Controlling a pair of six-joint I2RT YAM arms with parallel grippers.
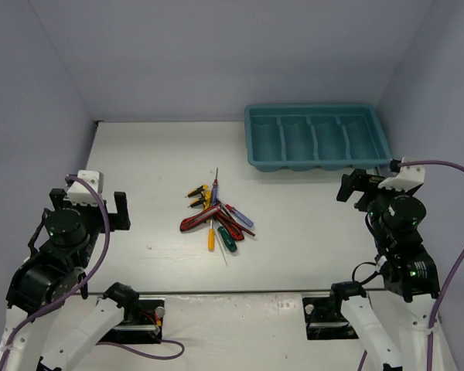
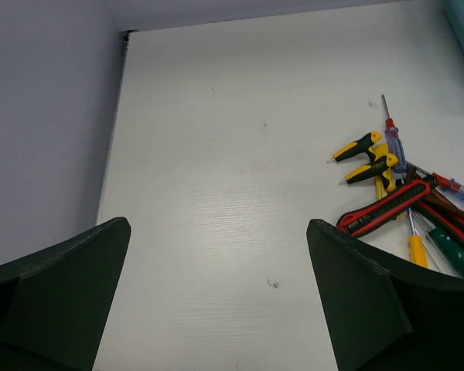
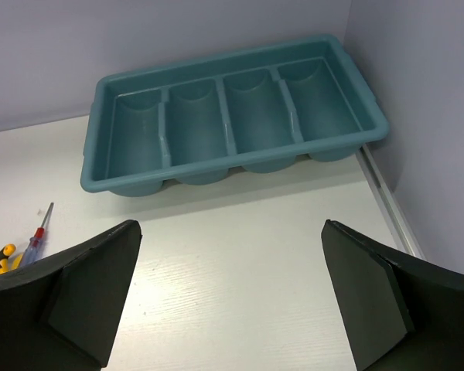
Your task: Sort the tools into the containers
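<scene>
The tools lie in one heap on the white table: red-handled pliers (image 1: 199, 221) (image 2: 387, 207), two yellow-black T-handles (image 1: 197, 194) (image 2: 367, 158), a yellow screwdriver (image 1: 211, 239), a green one (image 1: 226, 241) and two blue ones (image 1: 243, 217). The teal tray (image 1: 317, 165) (image 3: 139, 185) stands at the far right, and nothing shows in its four compartments. My left gripper (image 1: 90, 209) (image 2: 218, 226) is open over bare table, left of the heap. My right gripper (image 1: 359, 189) (image 3: 230, 226) is open in front of the tray, holding nothing.
Grey walls close in the table on the left, back and right. A strip (image 3: 387, 201) runs along the right wall past the tray. The arm bases (image 1: 139, 313) sit at the near edge, with purple cables trailing from both arms.
</scene>
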